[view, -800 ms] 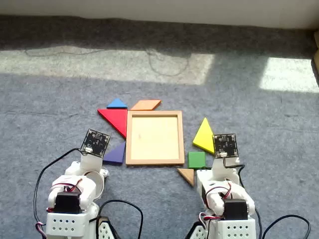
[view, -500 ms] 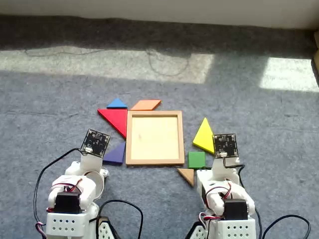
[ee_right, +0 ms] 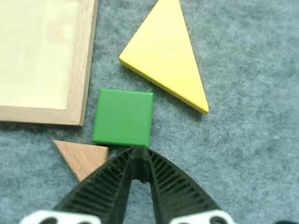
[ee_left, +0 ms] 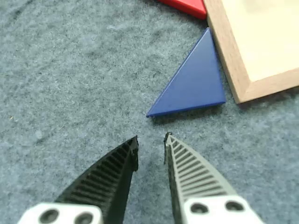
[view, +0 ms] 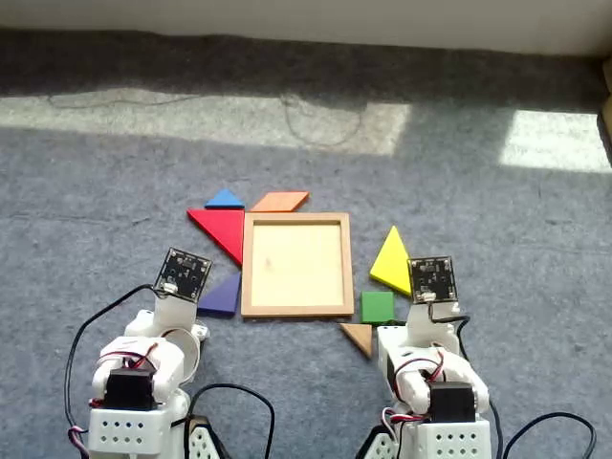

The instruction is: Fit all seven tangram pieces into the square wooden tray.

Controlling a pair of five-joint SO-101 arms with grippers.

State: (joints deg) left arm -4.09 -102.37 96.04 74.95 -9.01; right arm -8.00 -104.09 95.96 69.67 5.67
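All seven pieces are laid around the wooden tray [view: 296,311], the red triangle [view: 222,228] at 10 o'clock and the yellow triangle [view: 390,260] at 3. The left claw [ee_left: 151,140] is held slightly parted, the right claw [ee_right: 140,154] closed on nothing.

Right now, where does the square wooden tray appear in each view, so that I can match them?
High view: the wooden tray lies centred ahead of both arms.
Left wrist view: a corner of the tray, next to the dark blue triangle.
Right wrist view: another corner, next to the green square.
Shared landmark: the tray's near rim, between that triangle and that square.
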